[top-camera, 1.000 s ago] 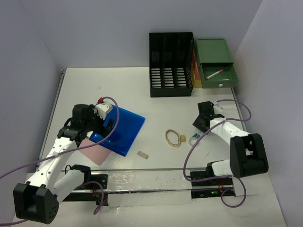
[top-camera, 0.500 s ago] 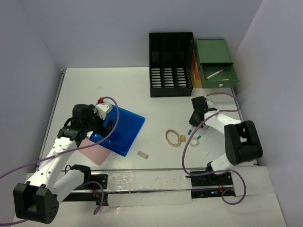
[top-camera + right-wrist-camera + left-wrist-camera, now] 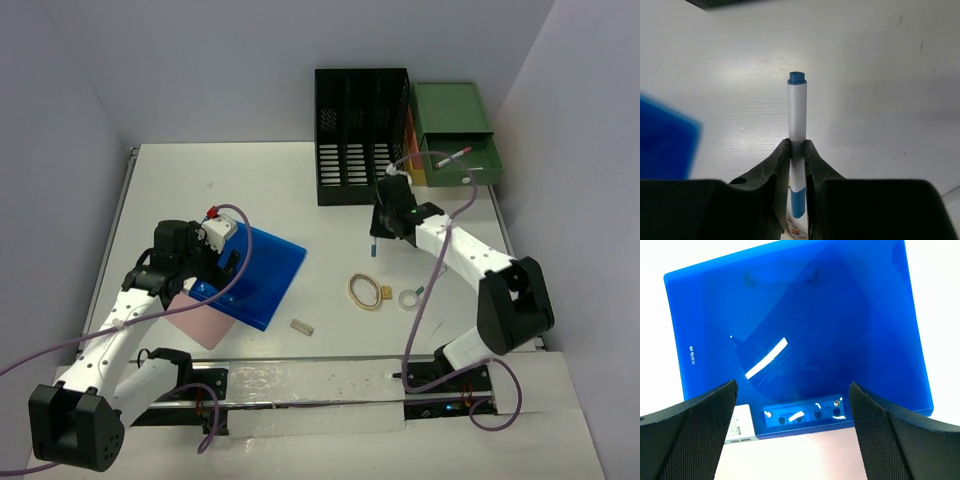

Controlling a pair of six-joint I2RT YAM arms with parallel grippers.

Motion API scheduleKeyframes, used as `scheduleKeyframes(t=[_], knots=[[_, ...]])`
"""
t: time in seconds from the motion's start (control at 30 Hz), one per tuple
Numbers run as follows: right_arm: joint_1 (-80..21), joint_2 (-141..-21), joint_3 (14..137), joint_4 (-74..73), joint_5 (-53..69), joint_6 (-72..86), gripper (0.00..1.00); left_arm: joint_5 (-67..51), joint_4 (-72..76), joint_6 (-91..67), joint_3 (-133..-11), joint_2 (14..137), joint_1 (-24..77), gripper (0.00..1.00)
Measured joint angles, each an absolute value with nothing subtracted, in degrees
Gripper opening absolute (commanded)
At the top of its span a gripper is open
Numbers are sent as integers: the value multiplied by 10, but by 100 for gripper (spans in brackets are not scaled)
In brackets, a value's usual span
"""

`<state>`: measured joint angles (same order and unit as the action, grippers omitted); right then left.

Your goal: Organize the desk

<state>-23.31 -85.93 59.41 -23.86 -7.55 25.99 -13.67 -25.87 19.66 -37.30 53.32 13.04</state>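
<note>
Three pens by my count: right gripper (image 3: 797, 145) has its jaws clamped on the blue pen (image 3: 797, 110), held over the desk (image 3: 250, 190) near one black rack (image 3: 360, 135); the red pen (image 3: 453, 156) lies in one open green drawer (image 3: 462, 160); a green-ended one lies by the tape ring; left gripper (image 3: 792, 385) jaws are wide apart over one blue folder (image 3: 790, 315), which sits on one pink sheet (image 3: 205, 325); desk's under everything, rail along its left edge; one beige tape roll, one tape ring (image 3: 408, 298), one eraser (image 3: 302, 325) loose mid-desk.

We find bare desk (image 3: 250, 190) between the blue folder (image 3: 270, 265) and the black file rack (image 3: 361, 135); rack and green drawer unit (image 3: 455, 120) block the far right.
</note>
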Motion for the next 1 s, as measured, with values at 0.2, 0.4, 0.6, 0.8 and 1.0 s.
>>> scheduleKeyframes(t=[0.2, 0.4, 0.6, 0.8, 1.0], knots=[[-200, -779, 719, -238, -35, 254, 0, -136, -259, 196, -373, 536, 130, 99], [24, -770, 798, -189, 10, 346, 0, -135, -259, 196, -373, 543, 130, 99], [123, -875, 867, -190, 32, 414, 0, -133, -258, 196, -373, 553, 130, 99], [136, -1008, 956, -220, 43, 415, 52, -132, -258, 196, -373, 569, 130, 99], [137, -1009, 960, -260, 41, 395, 56, -132, -258, 195, -373, 574, 130, 99]])
